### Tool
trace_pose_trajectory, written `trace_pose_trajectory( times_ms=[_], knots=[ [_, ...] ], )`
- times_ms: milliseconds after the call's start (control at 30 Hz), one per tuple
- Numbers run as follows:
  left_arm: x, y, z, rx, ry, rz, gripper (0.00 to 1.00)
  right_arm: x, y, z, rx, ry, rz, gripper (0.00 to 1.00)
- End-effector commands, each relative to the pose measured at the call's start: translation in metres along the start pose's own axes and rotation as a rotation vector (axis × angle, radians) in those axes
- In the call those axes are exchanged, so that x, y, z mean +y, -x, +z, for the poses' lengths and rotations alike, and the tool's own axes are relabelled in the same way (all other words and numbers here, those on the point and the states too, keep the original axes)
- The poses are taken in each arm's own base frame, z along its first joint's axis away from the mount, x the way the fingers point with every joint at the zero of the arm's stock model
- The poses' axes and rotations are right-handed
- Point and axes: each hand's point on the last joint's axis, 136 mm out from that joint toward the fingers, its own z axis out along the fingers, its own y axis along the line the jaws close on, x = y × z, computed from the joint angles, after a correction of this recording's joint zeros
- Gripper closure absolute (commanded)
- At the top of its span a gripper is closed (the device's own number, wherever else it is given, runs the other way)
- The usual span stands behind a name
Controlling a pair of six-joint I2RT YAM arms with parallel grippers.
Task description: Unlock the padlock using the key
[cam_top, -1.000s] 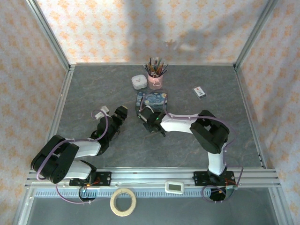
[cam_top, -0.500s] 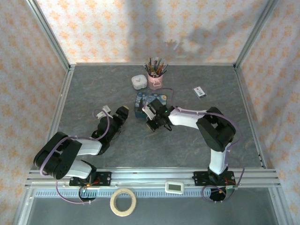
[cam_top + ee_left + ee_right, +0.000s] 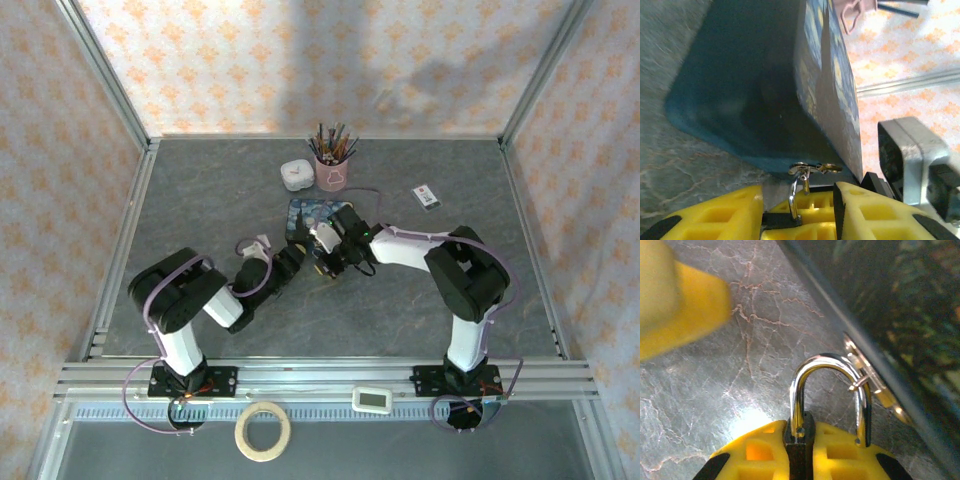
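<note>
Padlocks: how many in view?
1. The padlock is gripped in the right claw, its shackle against the hasp on the tin. Others could be hidden.

left gripper (image 3: pixel 798 200) | holds nothing | tip at blue tin (image 3: pixel 740 90) clasp (image 3: pixel 816 168)
</note>
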Motion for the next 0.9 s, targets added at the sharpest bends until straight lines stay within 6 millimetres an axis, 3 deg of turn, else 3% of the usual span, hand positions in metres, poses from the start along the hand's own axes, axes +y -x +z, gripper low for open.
trace_pose_trajectory(
  times_ms=[0,167,200,567,733,867],
  knots=[
    [-0.034,0.0,0.006,-0.019,-0.155,-0.042,0.62,0.011,0.007,-0.007,-0.038,0.051,-0.005,1.0],
    [-0.037,-0.004,0.014,-0.022,-0.166,-0.043,0.64,0.013,0.009,-0.007,-0.047,0.064,-0.001,1.0],
    [-0.025,-0.008,0.018,-0.012,-0.13,-0.038,0.65,0.014,0.01,-0.007,-0.05,0.068,-0.001,1.0],
    [-0.002,-0.017,0.023,0.004,-0.065,-0.033,0.7,0.016,0.013,-0.015,-0.081,0.103,0.024,1.0],
    [0.0,-0.014,0.014,-0.004,-0.038,-0.01,0.69,0.016,0.017,-0.022,-0.114,0.116,0.043,1.0],
    [-0.006,-0.013,0.019,-0.006,-0.054,0.001,0.7,0.024,0.017,-0.021,-0.114,0.167,0.036,1.0]
  ],
)
